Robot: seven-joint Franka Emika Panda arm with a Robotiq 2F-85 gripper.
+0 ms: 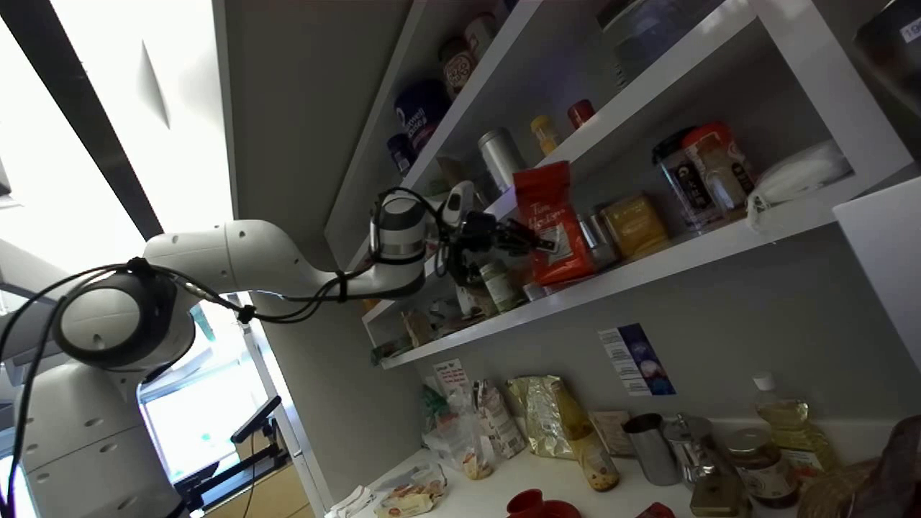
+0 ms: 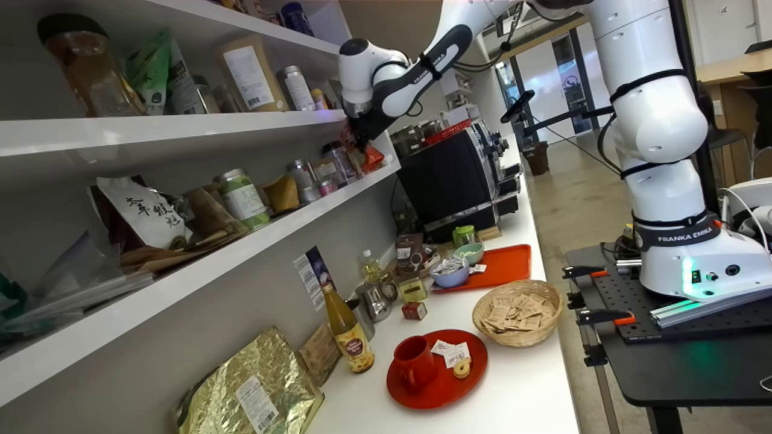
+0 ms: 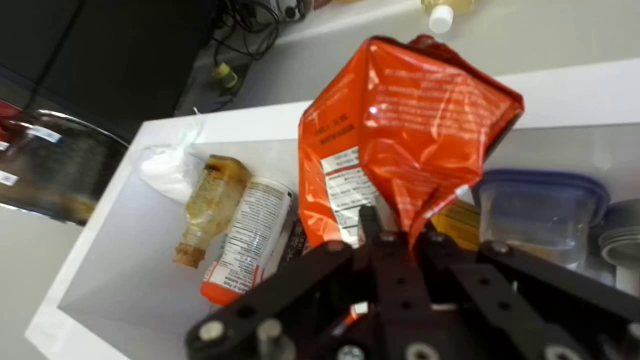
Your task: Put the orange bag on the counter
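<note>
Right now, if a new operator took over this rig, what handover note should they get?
Gripper: closed on an edge of the red-orange Tim Hortons bag, as the wrist view shows.
Bag: up at the wall shelf, overlapping its front edge in an exterior view; whether its bottom touches the shelf, I can't tell.
White counter: below the shelf, with a red plate and red mug among the things on it.
Done: bag gripped.
Left: bring the bag clear of the shelf, lower it to the counter, release.
</note>
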